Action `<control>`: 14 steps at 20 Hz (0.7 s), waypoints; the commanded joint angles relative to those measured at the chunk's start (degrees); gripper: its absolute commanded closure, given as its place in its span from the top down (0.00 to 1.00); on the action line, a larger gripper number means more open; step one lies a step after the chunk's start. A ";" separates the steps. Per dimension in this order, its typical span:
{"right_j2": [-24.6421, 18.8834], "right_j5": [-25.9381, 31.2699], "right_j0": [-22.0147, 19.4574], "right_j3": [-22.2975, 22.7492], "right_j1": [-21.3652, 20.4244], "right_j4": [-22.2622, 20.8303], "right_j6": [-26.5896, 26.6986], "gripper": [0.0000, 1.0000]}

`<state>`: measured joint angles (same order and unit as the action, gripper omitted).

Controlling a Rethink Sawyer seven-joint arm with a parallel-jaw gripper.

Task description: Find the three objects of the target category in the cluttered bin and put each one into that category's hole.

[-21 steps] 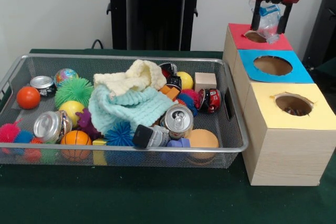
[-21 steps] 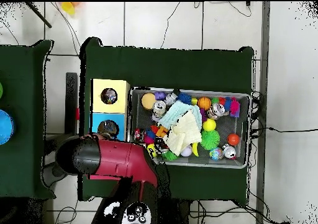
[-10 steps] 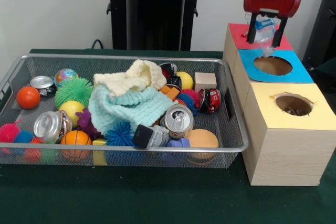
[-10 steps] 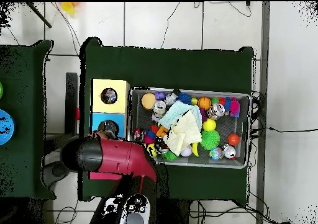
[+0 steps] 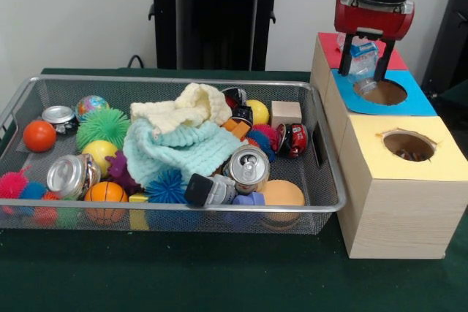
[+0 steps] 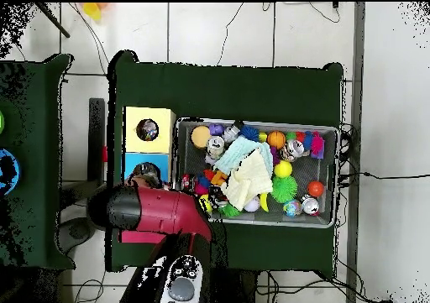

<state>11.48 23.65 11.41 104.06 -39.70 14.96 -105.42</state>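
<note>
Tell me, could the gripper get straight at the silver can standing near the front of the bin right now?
Probably not yet. The gripper is shut on a clear plastic bottle over the blue hole. The can itself lies uncovered on top of the clutter.

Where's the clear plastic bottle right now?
In the front view, the clear plastic bottle hangs in the gripper at upper right, over the far rim of the blue box's hole, just in front of the red box.

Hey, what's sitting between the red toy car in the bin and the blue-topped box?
Only the bin's mesh end wall. In the front view the red toy car lies against that end, and the blue-topped box stands just outside it; nothing else fills the gap.
</note>
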 commanded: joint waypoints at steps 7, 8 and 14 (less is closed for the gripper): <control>-2.39 0.03 0.61 -1.32 0.92 1.98 -12.42 0.00; -2.40 0.32 0.76 -1.20 0.70 2.05 -12.52 0.00; -2.18 0.91 2.32 -2.28 1.76 2.82 -13.78 0.00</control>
<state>11.50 23.65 12.90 104.02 -39.73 15.22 -105.42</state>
